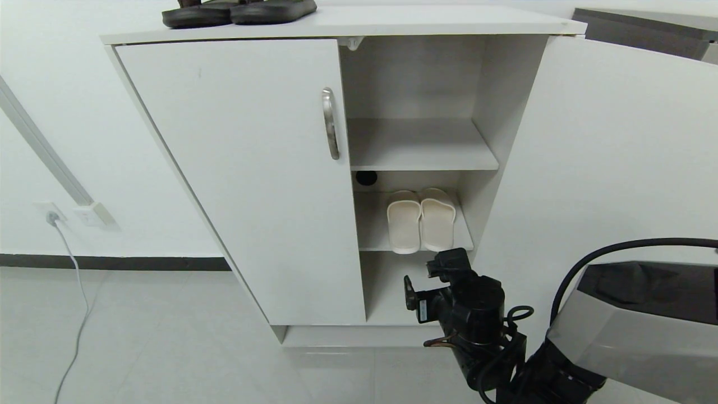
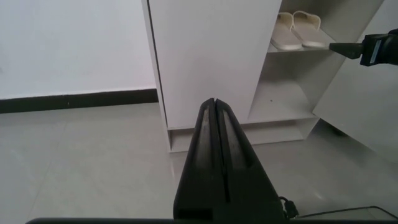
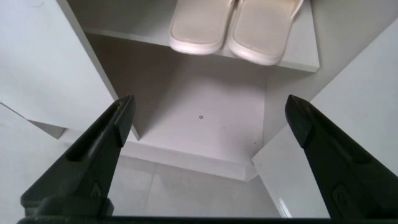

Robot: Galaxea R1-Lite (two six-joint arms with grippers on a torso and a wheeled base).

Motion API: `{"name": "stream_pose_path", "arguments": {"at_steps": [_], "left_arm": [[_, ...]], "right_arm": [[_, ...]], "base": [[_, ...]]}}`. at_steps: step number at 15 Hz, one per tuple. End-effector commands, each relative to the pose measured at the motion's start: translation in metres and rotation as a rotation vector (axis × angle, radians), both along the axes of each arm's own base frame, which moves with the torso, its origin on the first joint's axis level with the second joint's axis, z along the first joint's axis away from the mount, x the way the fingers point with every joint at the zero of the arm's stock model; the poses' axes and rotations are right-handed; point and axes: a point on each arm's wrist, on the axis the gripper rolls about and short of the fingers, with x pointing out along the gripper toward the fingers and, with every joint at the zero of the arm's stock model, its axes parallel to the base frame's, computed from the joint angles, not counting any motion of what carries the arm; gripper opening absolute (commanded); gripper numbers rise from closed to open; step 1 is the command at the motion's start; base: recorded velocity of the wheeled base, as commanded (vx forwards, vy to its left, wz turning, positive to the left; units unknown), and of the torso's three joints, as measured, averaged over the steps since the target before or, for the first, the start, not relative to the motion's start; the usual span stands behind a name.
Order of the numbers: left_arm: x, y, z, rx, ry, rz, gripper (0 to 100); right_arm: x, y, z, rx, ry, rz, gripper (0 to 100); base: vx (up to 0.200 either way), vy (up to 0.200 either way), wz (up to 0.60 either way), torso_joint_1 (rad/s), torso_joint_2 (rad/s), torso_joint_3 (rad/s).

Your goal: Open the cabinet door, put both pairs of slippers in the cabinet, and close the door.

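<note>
right gripper (image 3: 209, 106): my fingers are spread wide with nothing between them; it hangs in front of the bottom compartment (image 3: 199, 124), just below the shelf that carries the pale pair
left gripper (image 2: 214, 106): my fingers are pressed flat together, holding nothing; it sits low over the floor (image 2: 74, 162), pointing at the closed door, well apart from the cabinet
cabinet (image 1: 426, 23): white, set against the wall; left door (image 1: 235, 168) closed, its metal handle (image 1: 330, 123) upright at the inner edge; right door (image 1: 606, 157) stands open
white slippers (image 1: 420, 220): side by side on the middle shelf (image 1: 370, 230), inside the open half
black slippers (image 1: 238, 11): lying on top of the cabinet, above the closed door; not yet inside
wall: a socket (image 1: 50, 214) to the left of the cabinet; a grey cable (image 1: 78, 292) runs from it down to the floor
</note>
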Motion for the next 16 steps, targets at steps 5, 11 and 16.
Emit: {"name": "stream_pose_path", "arguments": {"at_steps": [5, 11, 16], "left_arm": [[0.000, 0.000, 0.000, 0.002, 0.001, 0.000, 0], [0.000, 0.000, 0.000, 0.006, -0.001, 0.000, 0], [0.000, 0.000, 0.000, 0.003, 0.000, 0.000, 0]], "right_arm": [[-0.001, 0.000, -0.001, -0.003, 0.001, 0.000, 100], [0.000, 0.000, 0.002, 0.008, -0.007, 0.002, 100], [-0.003, -0.001, 0.012, 0.019, -0.023, 0.005, 100]], "base": [[0.000, 0.000, 0.00, 0.002, 0.00, 0.181], [0.000, 0.000, 0.00, 0.001, 0.00, 0.087], [0.000, 0.000, 0.00, 0.000, 0.00, 0.000]]}}
